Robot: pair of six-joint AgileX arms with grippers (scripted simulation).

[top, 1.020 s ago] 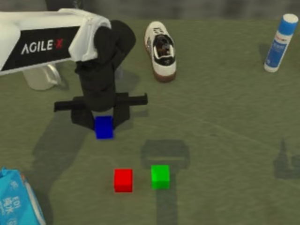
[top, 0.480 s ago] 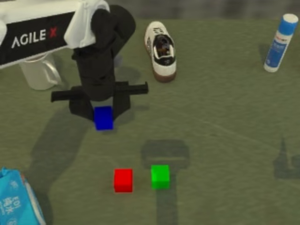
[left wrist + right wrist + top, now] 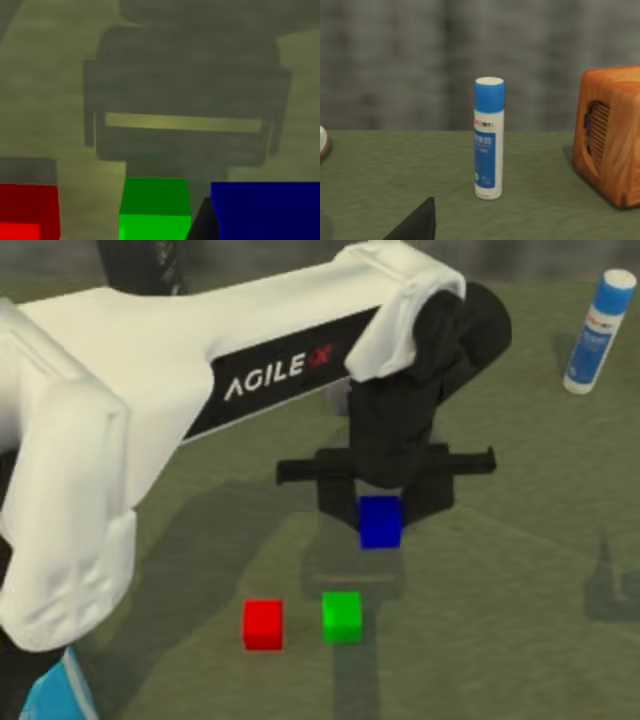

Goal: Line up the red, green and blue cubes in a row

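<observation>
deep blue matte cube (image 3: 380,521) is clamped in the left pincer (image 3: 381,512), fingers closed on its sides, held up off the olive green table (image 3: 500,590). it hangs just behind and a bit right of the bright green cube (image 3: 342,616). the bright red cube (image 3: 263,624) sits just left of the green one, small gap between them. right pincer is out of the top view; can't tell its fingers. white-and-blue spray can (image 3: 599,330) stands far right.
</observation>
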